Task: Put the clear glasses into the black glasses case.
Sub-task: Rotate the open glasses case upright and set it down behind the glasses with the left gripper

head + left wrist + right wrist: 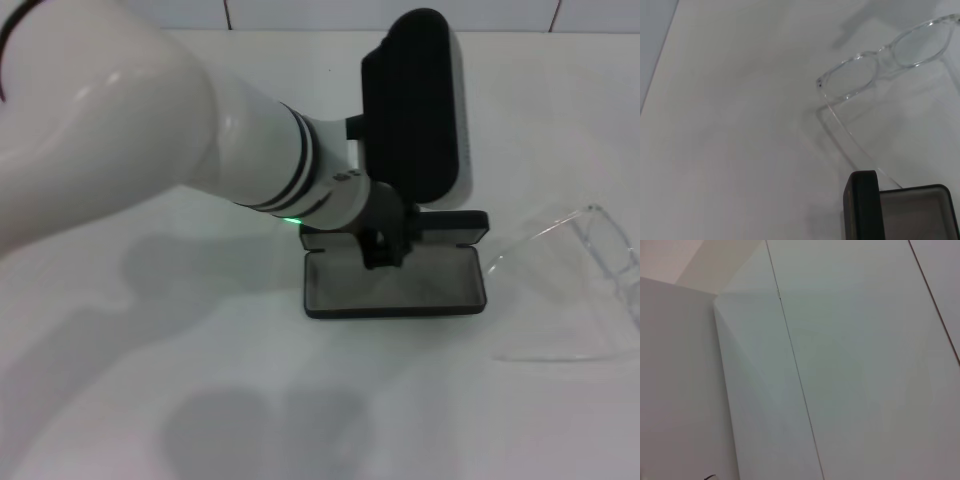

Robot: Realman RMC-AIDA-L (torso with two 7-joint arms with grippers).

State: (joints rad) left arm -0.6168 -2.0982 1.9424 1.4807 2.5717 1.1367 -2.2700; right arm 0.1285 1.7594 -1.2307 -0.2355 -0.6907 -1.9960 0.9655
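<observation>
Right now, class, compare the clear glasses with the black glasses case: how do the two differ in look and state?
The clear glasses are see-through and colourless; the black glasses case is opaque matte black with a grey lining. The glasses have thin curved arms, while the case is a flat box with rounded corners. The glasses lie outside, beside the case; the case stands open and empty beneath the left gripper. Both rest on the white table.

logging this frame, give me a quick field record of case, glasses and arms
case: black case open on the table, grey lining up, nothing in it
glasses: clear glasses on the table, to the case's right, one arm's tip touching it
left arm: reaches across over the case, left claw above its hinge side, fingers not clear
right arm: out of sight
task state: glasses not yet in case
</observation>
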